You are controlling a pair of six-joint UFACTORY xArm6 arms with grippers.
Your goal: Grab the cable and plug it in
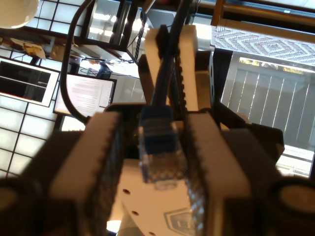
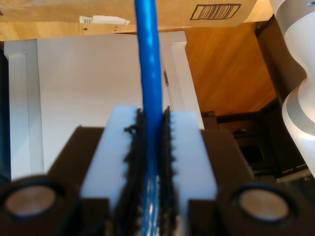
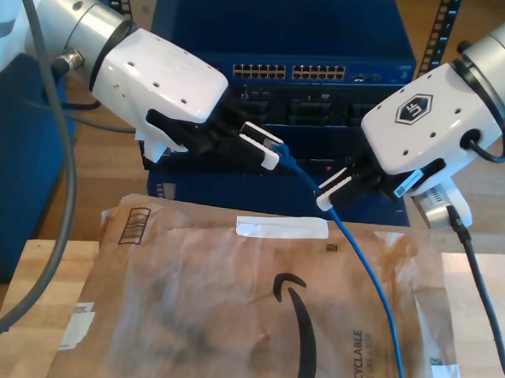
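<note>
My first gripper (image 1: 162, 147) clamps the thin blue cable (image 3: 364, 256) behind its clear plug (image 1: 160, 162) while my second gripper (image 2: 152, 147), jaws closed on the cord, steadies it for the blue switch (image 3: 330, 39) at upper centre of the exterior view.

Probably lab, rack-mounted network switch (image 3: 281, 71), monitor (image 1: 83, 96)

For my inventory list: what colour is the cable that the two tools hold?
Bright blue. The cable shows it best in the second wrist view.
</note>
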